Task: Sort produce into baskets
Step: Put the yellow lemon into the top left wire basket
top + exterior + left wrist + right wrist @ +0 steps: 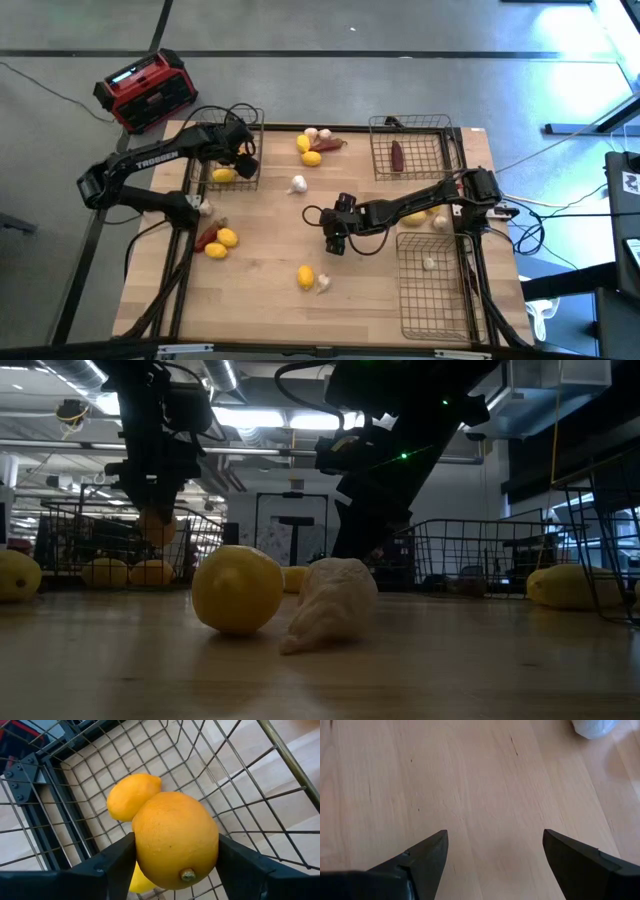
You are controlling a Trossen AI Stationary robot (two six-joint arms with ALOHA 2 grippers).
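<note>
An orange lemon (pixel 175 837) sits between the fingers of my left gripper (pixel 240 150), which hangs over the far-left wire basket (pixel 260 125). A yellow lemon (pixel 131 797) lies on that basket's floor below it. My right gripper (pixel 335 240) stands open over bare wood near the table's middle, with nothing between its fingers (pixel 427 855). A dark red piece (pixel 398 155) lies in the far-right basket (pixel 445 125). A garlic bulb (pixel 428 263) lies in the near-right basket (pixel 405 300). My left gripper pinches the orange lemon between its two fingers, one on each opposite side (pixel 142 852). The fingers slant down from above into the basket. The lemon is lifted clear of the basket floor, its stem end (pixel 187 875) turned toward the gripper.
Loose on the table are lemons and garlic at the far middle (pixel 310 150), a garlic bulb (pixel 298 183), two lemons and a red piece at the left (pixel 220 240), and a lemon with garlic near the front (pixel 312 280). A red-and-black box (pixel 150 90) stands beyond the far-left corner.
</note>
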